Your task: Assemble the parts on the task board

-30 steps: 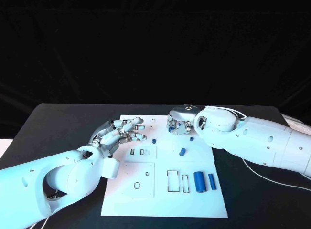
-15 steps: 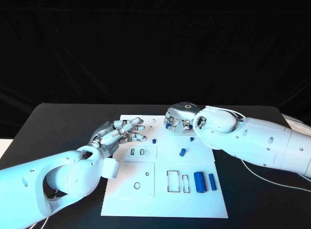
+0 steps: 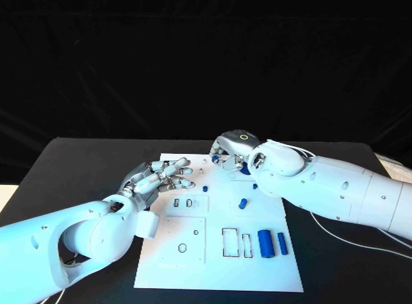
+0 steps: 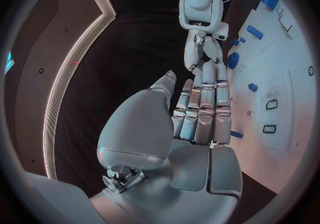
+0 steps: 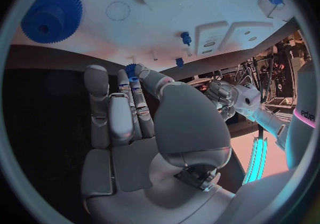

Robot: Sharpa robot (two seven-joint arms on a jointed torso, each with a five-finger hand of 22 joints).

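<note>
The white task board (image 3: 215,266) lies in the middle of the black table. My right hand (image 3: 230,154) hovers at the board's far edge. In the right wrist view its thumb and a finger pinch a small blue gear (image 5: 131,69). A larger blue gear (image 5: 52,15) sits on the board close by, partly behind the right hand (image 3: 247,169) in the head view. My left hand (image 3: 160,178) hangs over the board's far left part, fingers stretched out side by side (image 4: 200,112) and holding nothing.
Two blue cylinders (image 3: 264,242) (image 3: 280,240) lie near the board's front right, beside rectangular slots (image 3: 230,240). Small blue pieces lie mid-board (image 3: 243,202) (image 3: 206,187) (image 3: 254,185). Black table surrounds the board; a white cable (image 3: 352,244) runs at the right.
My right hand has shifted left and farther back along the board's far edge, turning its back upward. The left hand has barely moved.
</note>
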